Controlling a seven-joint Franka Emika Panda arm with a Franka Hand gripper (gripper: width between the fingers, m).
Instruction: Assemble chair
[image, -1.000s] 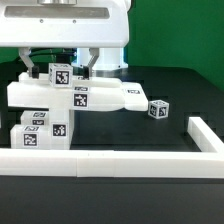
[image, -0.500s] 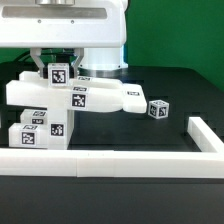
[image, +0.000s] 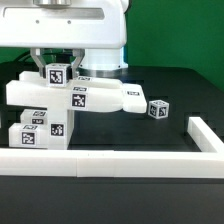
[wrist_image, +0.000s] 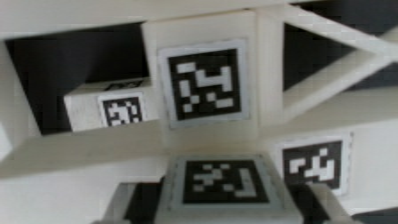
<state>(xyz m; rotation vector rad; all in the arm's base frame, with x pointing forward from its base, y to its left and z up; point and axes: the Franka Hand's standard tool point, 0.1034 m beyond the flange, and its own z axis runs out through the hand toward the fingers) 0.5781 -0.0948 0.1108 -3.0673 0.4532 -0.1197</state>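
The partly joined chair is a stack of matte white tagged pieces (image: 100, 97) at the exterior view's left, with blocky parts (image: 40, 130) below it. On top of it stands a small tagged white block (image: 58, 73). My gripper (image: 58, 76) comes down from above and is shut on this block, one finger on each side. In the wrist view the block (wrist_image: 222, 178) sits between my gripper's (wrist_image: 222, 205) dark fingers (wrist_image: 139, 203), with a large tagged chair part (wrist_image: 205, 85) beyond it. A loose tagged cube (image: 158, 109) lies on the table to the right.
A long low white border rail (image: 110, 163) runs along the front and turns back at the exterior view's right (image: 205, 132). The table is black. The robot's white body (image: 70, 25) fills the upper left.
The fingers stood wide apart on either side of the small block a second ago. They have since closed onto it. The hand has turned slightly and the chair pieces have shifted slightly left.
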